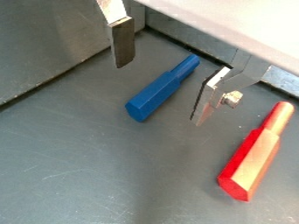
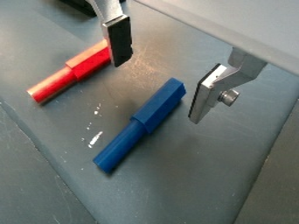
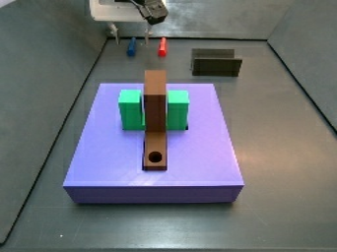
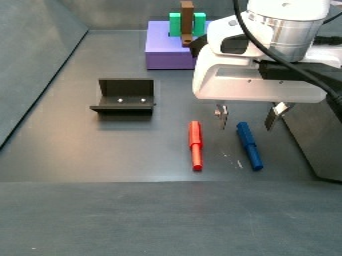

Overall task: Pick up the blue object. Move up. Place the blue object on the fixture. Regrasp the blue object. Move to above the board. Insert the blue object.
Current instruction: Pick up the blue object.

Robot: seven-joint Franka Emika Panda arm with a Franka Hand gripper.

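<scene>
- You see the silver two-finger gripper (image 1: 163,79) with its jaws spread wide, holding nothing.
- The small blue plastic peg (image 1: 162,88) lies flat on the grey floor (image 1: 82,166), between the fingers.
- A red peg (image 1: 256,150) lies just beside it.
- You can read no writing anywhere.

Two pegs lie on the floor: one blue object (image 4: 249,145) and one red peg (image 4: 195,145). There is one fixture (image 4: 123,97) and one board (image 3: 156,148), bearing two green blocks (image 3: 132,108) and one brown bar (image 3: 156,118). One end effector (image 4: 251,113) hangs above the pegs, jaws apart.
</scene>
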